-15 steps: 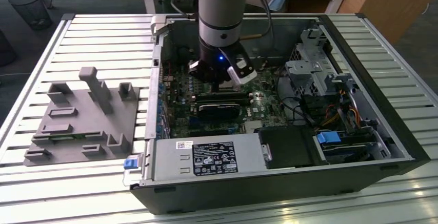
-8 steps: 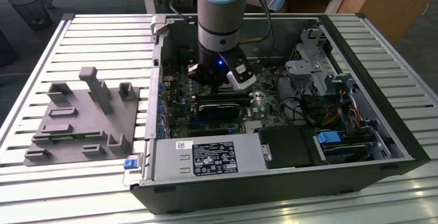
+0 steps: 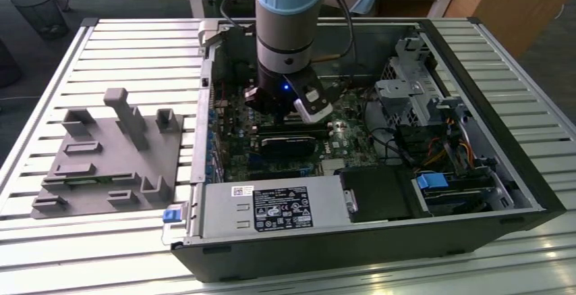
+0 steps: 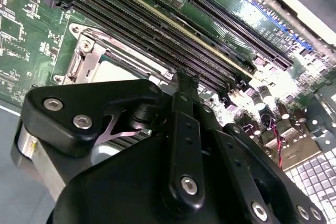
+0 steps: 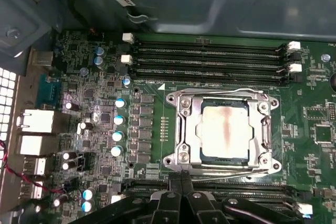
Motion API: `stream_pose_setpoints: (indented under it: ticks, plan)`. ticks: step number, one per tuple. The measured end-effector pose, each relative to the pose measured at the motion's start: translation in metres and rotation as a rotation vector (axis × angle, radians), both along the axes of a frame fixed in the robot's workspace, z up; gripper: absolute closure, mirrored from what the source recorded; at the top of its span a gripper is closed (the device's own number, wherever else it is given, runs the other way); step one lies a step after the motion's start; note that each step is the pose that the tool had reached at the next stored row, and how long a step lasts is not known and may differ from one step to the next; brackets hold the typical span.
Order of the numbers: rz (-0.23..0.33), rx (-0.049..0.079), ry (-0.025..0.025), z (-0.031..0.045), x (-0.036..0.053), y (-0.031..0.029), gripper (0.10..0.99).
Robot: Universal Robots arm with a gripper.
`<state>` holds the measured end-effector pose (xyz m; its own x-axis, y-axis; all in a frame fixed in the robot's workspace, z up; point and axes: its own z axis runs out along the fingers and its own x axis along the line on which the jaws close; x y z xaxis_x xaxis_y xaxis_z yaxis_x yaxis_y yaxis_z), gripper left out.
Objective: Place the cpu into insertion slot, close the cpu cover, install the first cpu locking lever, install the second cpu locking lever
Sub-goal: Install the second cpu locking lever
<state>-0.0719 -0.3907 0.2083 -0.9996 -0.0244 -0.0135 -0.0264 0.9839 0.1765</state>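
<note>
The gripper [image 5: 181, 179], fingers pressed together and empty, hovers just below the cpu cover [image 5: 223, 97], frame centre-right.

CPU seated in its socket, cover down over it

The cpu [image 5: 224, 131], a flat square chip with a dull silver top marked by a brownish smear, lies level in the insertion slot [image 5: 205, 153], whose dark rim shows just around its edges. The cpu cover [image 5: 186, 129], a silvery metal frame with a square window, lies flat around the chip on the green board, between the memory slots.
</note>
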Motion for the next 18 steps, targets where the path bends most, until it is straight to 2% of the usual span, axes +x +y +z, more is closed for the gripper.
stream_pose_setpoints:
  ticks: [5, 10, 18]
  plan:
    - [0.000, 0.018, -0.0001, -0.0052, -0.0003, 0.0000, 0.980]
    - [0.000, 0.049, -0.0001, -0.0077, -0.0020, 0.0000, 0.980]
    - [0.000, 0.067, -0.0001, -0.0137, -0.0036, 0.0000, 0.980]
